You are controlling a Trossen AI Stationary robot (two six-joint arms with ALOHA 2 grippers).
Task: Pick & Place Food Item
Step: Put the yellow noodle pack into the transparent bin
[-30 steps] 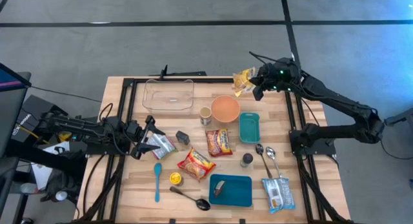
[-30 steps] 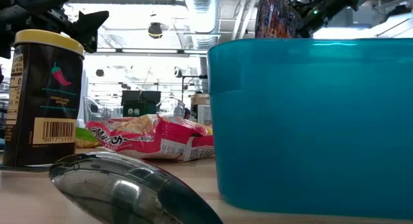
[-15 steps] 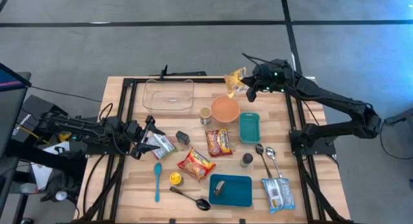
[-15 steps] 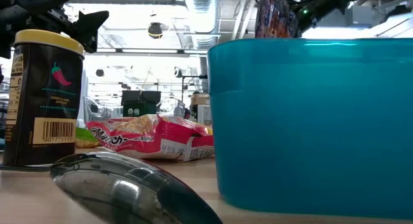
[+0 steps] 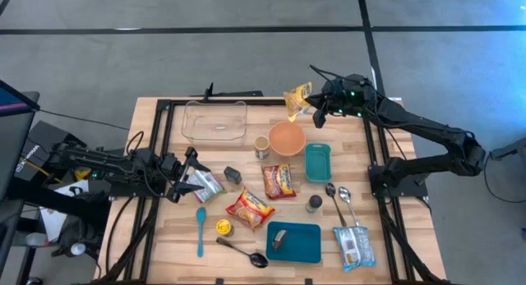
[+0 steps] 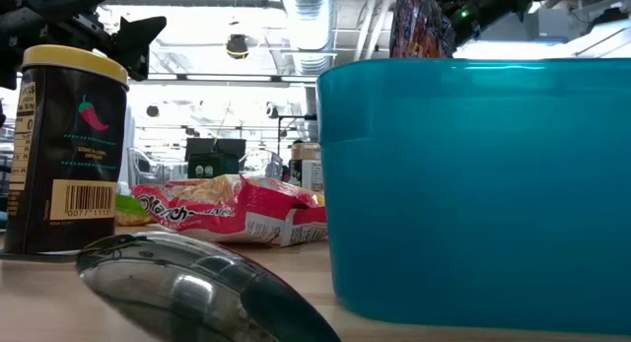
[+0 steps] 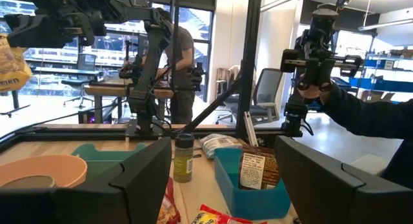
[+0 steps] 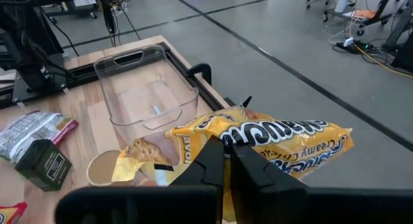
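While it hangs in the air above the table's far edge, the yellow snack bag (image 5: 297, 98) is pinched between the closed fingers of the right gripper (image 5: 317, 114), just beyond the orange bowl (image 5: 287, 138). Beside the bowl, away from the right arm, sits the clear plastic container (image 5: 215, 121), and nearer lies the small teal tray (image 5: 317, 162). At the table's left side the left gripper (image 5: 186, 175) hovers with its fingers spread, beside a silver packet (image 5: 205, 185).

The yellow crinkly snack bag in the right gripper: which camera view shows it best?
The right wrist view: the yellow crinkly snack bag fills the frame, pinched in the right gripper. The high view shows it small; the left wrist view catches only an edge.
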